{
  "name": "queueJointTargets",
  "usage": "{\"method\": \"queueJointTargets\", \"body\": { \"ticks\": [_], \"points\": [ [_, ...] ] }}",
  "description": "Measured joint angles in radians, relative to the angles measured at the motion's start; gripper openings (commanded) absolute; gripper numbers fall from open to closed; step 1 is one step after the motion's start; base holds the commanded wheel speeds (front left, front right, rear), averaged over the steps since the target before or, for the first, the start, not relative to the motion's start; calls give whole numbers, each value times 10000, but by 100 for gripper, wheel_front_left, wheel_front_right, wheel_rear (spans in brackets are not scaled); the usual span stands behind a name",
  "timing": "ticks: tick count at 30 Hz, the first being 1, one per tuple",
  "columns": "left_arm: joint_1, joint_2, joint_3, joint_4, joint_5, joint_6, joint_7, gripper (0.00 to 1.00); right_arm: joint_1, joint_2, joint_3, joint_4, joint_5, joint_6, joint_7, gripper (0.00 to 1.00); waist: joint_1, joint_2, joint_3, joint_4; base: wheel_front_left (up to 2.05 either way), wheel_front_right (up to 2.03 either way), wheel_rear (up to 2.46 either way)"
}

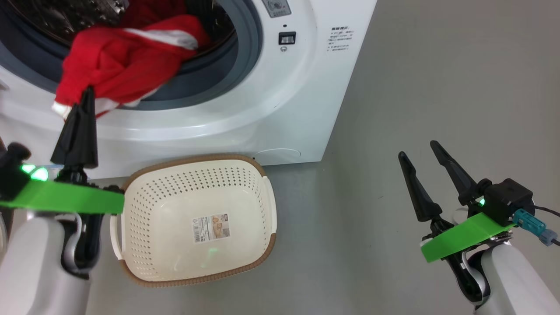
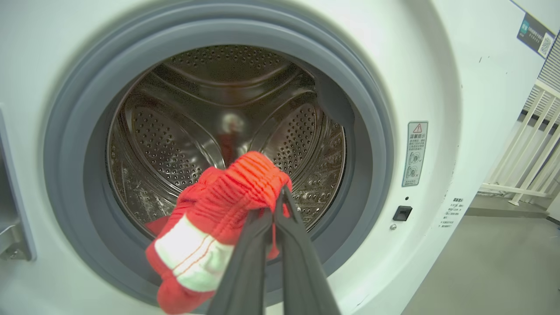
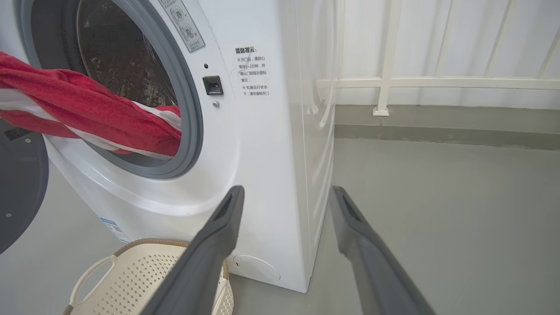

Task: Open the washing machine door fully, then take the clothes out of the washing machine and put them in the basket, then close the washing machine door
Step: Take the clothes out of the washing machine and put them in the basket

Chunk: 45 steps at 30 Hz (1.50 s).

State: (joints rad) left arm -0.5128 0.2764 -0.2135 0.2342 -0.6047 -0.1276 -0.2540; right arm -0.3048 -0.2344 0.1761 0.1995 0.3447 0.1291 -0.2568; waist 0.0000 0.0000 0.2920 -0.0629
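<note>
The washing machine (image 1: 271, 109) stands with its round opening uncovered; its dark door (image 3: 17, 188) hangs swung out at the left edge of the right wrist view. Red clothes (image 1: 122, 61) with white stripes spill over the grey gasket. My left gripper (image 1: 89, 91) is shut on their lower edge, just outside the opening. In the left wrist view the fingers (image 2: 275, 203) pinch a red and white bunch (image 2: 218, 205) in front of the steel drum. The cream basket (image 1: 175, 192) sits on the floor below, holding nothing. My right gripper (image 1: 417, 148) hangs open at the right, apart from everything.
Grey floor stretches to the right of the washer (image 3: 437, 210). A white railing (image 3: 385, 83) runs along the wall behind it. The basket (image 3: 131, 271) stands close against the washer's front, between my two arms.
</note>
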Motion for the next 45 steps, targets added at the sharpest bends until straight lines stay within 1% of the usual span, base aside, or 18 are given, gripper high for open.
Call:
{"method": "queueJointTargets", "body": {
  "ticks": [5,11,15,18,22,28,33,36,45],
  "points": [
    [965,-128,512,-1425,259,0,0,0,9,-21,-15,-35,0,0,0,100,0,0,-82,46,0,0,0],
    [1926,-190,692,-2771,562,109,-2,0,18,-36,-92,-102,0,0,0,100,0,0,-30,113,0,0,0],
    [2204,-196,675,-3035,575,190,2,0,18,-42,-105,-111,0,0,0,100,0,0,13,123,0,0,0],
    [2383,-209,581,-2884,566,192,19,0,17,-42,-94,-123,0,0,0,100,0,0,71,110,0,0,0],
    [2410,-309,309,-1964,474,186,23,0,11,-31,-38,-138,0,0,0,100,0,0,188,56,0,0,0],
    [2295,-525,-353,27,617,84,23,0,-30,71,6,-171,-2,0,0,100,0,0,459,-58,0,0,0],
    [1574,-702,-709,1948,577,69,13,0,-81,130,13,-199,-2,0,0,100,0,0,742,-172,0,0,0],
    [1090,-803,-817,2878,575,8,6,0,-198,171,17,-222,-2,0,0,100,0,0,922,-250,0,0,0],
    [128,-857,-1843,5413,445,2,4,0,-485,341,65,-297,-6,0,0,100,0,0,1396,-554,0,0,0]
  ]
}}
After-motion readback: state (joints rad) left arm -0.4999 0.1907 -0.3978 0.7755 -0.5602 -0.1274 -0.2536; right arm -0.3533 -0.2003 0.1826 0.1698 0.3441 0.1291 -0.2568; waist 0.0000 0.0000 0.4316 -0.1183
